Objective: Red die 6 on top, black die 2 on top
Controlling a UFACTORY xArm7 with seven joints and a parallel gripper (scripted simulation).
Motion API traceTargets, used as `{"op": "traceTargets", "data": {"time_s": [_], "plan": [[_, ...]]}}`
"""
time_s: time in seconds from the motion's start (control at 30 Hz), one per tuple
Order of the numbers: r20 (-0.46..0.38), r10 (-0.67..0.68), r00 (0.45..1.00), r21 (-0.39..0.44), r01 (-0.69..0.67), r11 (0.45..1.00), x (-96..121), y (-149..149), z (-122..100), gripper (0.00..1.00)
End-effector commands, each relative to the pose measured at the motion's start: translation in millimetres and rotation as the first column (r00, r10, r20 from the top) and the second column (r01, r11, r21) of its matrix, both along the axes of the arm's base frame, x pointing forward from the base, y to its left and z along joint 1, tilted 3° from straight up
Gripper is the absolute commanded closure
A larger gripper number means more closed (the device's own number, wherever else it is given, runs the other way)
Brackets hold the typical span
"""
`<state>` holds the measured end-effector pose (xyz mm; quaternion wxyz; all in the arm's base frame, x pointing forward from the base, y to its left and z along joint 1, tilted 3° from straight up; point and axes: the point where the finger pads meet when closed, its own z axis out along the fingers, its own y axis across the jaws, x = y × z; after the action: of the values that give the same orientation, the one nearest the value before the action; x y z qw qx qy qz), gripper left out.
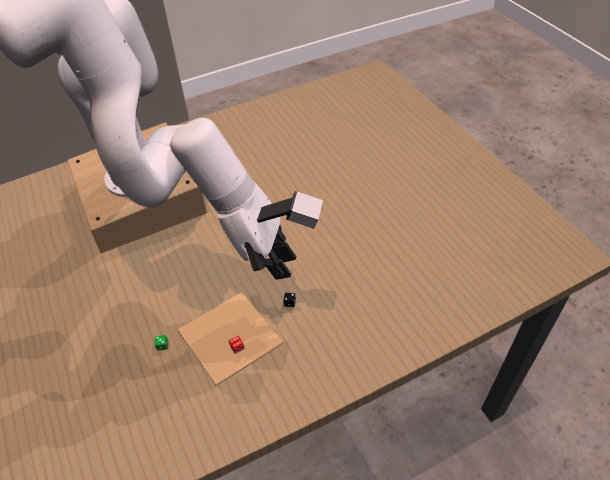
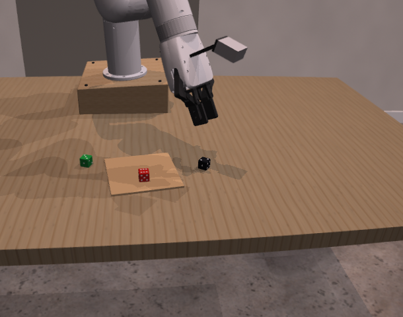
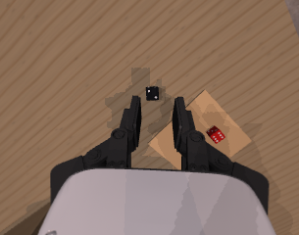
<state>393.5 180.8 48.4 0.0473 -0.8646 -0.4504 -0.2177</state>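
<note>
Pale walls and a mottled grey floor (image 1: 543,155) (image 2: 181,293) surround our wood-grained counter (image 1: 398,206) (image 2: 280,153) (image 3: 56,49). Our fingers (image 1: 281,262) (image 2: 205,114) are partly spread, a moderate gap between them, and we hold nothing in them; they touch neither the dice nor the counter. We have them hanging above the counter, tips slanting downward, on the arm's side of the black die (image 1: 289,299) (image 2: 204,163) (image 3: 152,93). Our white arm (image 1: 212,165) (image 2: 176,27) reaches out and down from its wooden base block (image 1: 150,224) (image 2: 123,99), its wrist tilted rather than straight up and down.

We see the black die flat on the counter, off the mat (image 1: 202,335) (image 2: 121,180) (image 3: 229,122) and near one corner of it, two pips on its top face. On the mat, fully within its edges, sits the red die (image 1: 236,344) (image 2: 143,175) (image 3: 216,134), six pips up. Across the mat from the black die, we have the green die (image 1: 161,342) (image 2: 86,160) flat on the counter, showing three on top. Our mat lies flat, and the three dice rest well apart from one another.
</note>
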Motion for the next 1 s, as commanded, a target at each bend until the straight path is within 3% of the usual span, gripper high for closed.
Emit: {"op": "traceTargets", "data": {"time_s": [0.0, 0.53, 0.77, 0.8, 0.97], "plan": [[-0.138, 0.005, 0.990, -0.097, -0.019, 0.995, 6, 8, 7, 0.64], [-0.278, -0.053, 0.959, -0.299, -0.034, 0.954, 13, 19, 17, 0.64], [-0.297, -0.064, 0.953, -0.327, -0.038, 0.944, 13, 21, 18, 0.64], [-0.297, -0.064, 0.953, -0.327, -0.038, 0.944, 13, 21, 18, 0.00], [-0.297, -0.064, 0.953, -0.327, -0.038, 0.944, 13, 21, 18, 0.00]]}}
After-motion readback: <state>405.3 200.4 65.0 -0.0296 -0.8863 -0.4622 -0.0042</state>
